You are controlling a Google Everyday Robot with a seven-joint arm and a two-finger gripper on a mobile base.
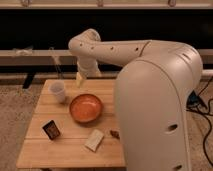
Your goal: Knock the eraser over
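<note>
The robot's arm fills the right half of the view, hiding the desk's right edge and both right corners. On the wooden desk nothing of the task looks done. The orange bowl sits mid-desk and 1 white cup stands toward the far-left corner. The gripper hangs over the far edge just right of the cup; it is spread open. A pale block lies near the front edge. The eraser appears to stand on edge toward the left edge, well apart from the gripper, so the whole reach and push remain. 1 small dark bit beside the block is too small to identify.
</note>
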